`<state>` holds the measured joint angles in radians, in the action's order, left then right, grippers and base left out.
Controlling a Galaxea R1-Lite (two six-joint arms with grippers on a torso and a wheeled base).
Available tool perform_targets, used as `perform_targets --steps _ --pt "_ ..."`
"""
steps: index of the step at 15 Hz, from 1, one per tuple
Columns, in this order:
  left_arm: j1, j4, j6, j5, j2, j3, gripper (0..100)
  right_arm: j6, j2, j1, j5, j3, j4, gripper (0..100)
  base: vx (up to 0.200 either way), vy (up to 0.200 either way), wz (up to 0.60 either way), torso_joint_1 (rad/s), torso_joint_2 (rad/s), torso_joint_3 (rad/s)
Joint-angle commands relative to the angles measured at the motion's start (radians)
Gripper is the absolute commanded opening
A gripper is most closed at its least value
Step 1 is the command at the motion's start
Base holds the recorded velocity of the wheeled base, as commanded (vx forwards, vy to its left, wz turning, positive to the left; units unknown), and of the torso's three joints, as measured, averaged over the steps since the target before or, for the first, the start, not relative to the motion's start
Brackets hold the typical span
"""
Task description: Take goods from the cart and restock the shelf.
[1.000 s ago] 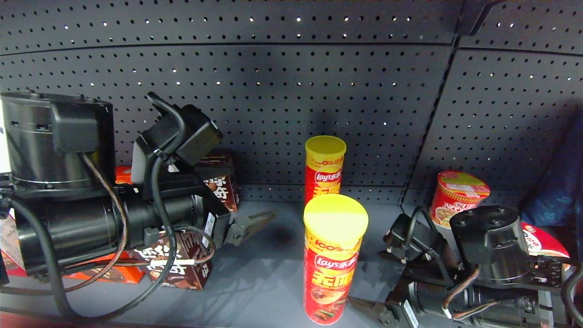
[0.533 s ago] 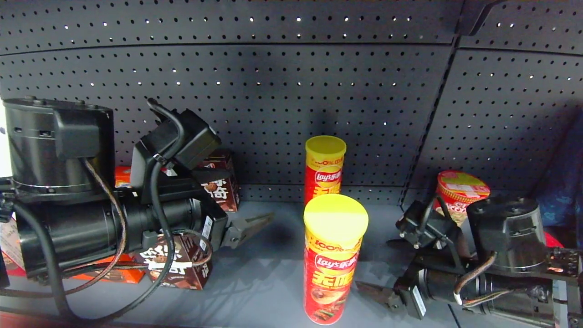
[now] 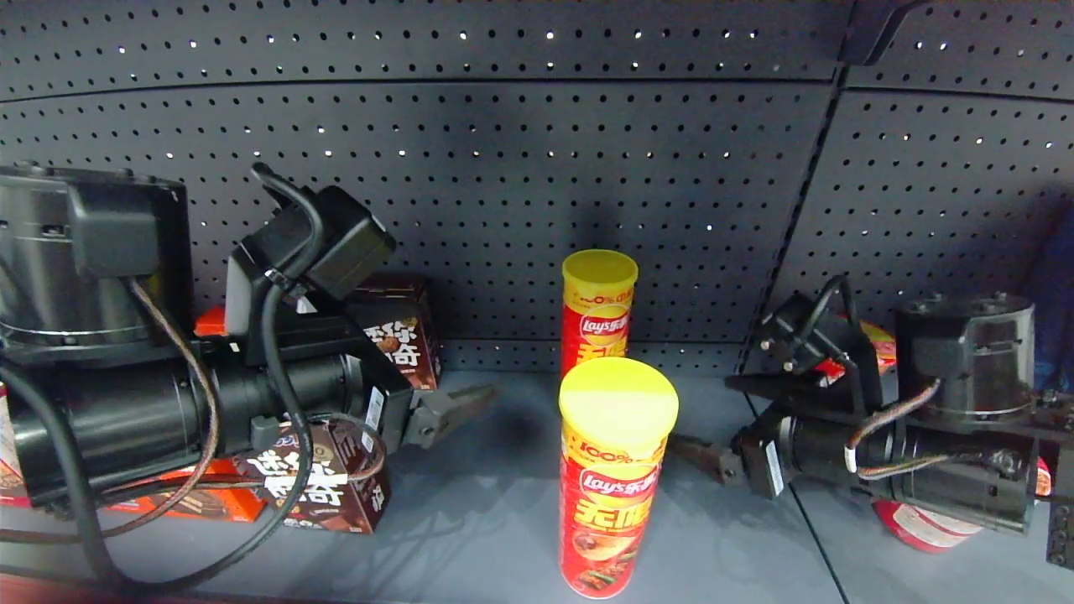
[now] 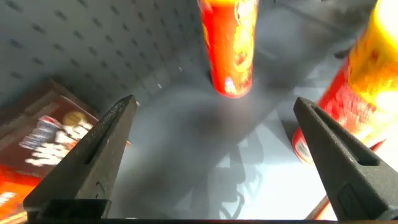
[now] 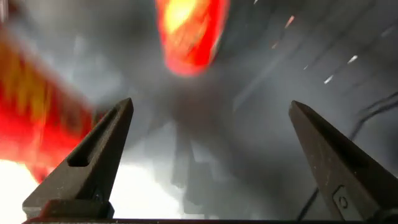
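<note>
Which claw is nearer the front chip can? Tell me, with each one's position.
Right. The right claw sits open just beside the front chip can, on its right; the left claw is farther off on its left.

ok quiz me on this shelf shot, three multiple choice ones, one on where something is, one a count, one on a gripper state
1. Where do the brown boxes stand relative to the chip cans?
A) to the robot's right of them
B) to the robot's left of them
C) on top of them

2. How many chip cans stand on the shelf?
A) one
B) four
C) two

3. The left gripper is:
A) open and empty
B) shut on a can
C) shut on a box

Answers:
1 B, since the head view shows the boxes on the left part of the shelf and the cans in the middle.
2 C, since one yellow-lidded can stands in front of another.
3 A, since its jaws stand wide apart in the left wrist view, gripping nothing.
</note>
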<state>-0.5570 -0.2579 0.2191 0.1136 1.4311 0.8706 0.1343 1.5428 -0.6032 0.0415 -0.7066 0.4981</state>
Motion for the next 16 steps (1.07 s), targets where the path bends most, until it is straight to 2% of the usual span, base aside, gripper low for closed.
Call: perform_targets --steps 1,2,4,5,6,7,8,9,11,14,16 --pt "0.005 0.0 -0.001 -0.002 -0.035 0.028 100 0.001 -0.033 0.048 0.0 -0.117 -0.006 100 0.0 0.0 0.0 0.0 0.0 0.0" --pt "0.028 0.0 -0.001 -0.002 -0.06 0.033 100 0.001 -0.056 0.054 -0.006 -0.143 -0.007 100 0.0 0.0 0.0 0.0 0.0 0.0" --pt "0.112 -0.011 -0.001 0.0 -0.123 0.022 100 -0.004 -0.121 0.072 -0.017 -0.129 -0.006 100 0.0 0.0 0.0 0.0 0.0 0.0" --pt "0.172 -0.037 -0.017 0.006 -0.167 -0.002 100 -0.005 -0.159 0.089 -0.02 -0.1 0.0 100 0.0 0.0 0.0 0.0 0.0 0.0" --pt "0.204 -0.054 -0.035 0.009 -0.195 -0.024 100 -0.005 -0.182 0.111 -0.02 -0.082 0.005 100 0.0 0.0 0.0 0.0 0.0 0.0" --pt "0.258 -0.073 -0.066 0.014 -0.264 -0.075 100 -0.004 -0.239 0.149 -0.02 -0.042 0.013 100 0.0 0.0 0.0 0.0 0.0 0.0" --pt "0.286 -0.073 -0.078 0.014 -0.305 -0.104 100 -0.004 -0.271 0.169 -0.02 -0.021 0.013 100 0.0 0.0 0.0 0.0 0.0 0.0" --pt "0.342 -0.072 -0.096 0.015 -0.397 -0.179 100 -0.001 -0.34 0.212 -0.02 0.027 0.008 100 0.0 0.0 0.0 0.0 0.0 0.0" --pt "0.419 -0.064 -0.103 0.014 -0.575 -0.315 100 -0.001 -0.467 0.287 -0.022 0.114 0.004 100 0.0 0.0 0.0 0.0 0.0 0.0" --pt "0.427 -0.063 -0.104 -0.012 -0.738 -0.447 100 -0.001 -0.598 0.425 -0.017 0.219 0.004 100 0.0 0.0 0.0 0.0 0.0 0.0" --pt "0.428 -0.061 -0.104 -0.055 -0.762 -0.469 100 -0.002 -0.685 0.511 -0.011 0.282 0.002 100 0.0 0.0 0.0 0.0 0.0 0.0"
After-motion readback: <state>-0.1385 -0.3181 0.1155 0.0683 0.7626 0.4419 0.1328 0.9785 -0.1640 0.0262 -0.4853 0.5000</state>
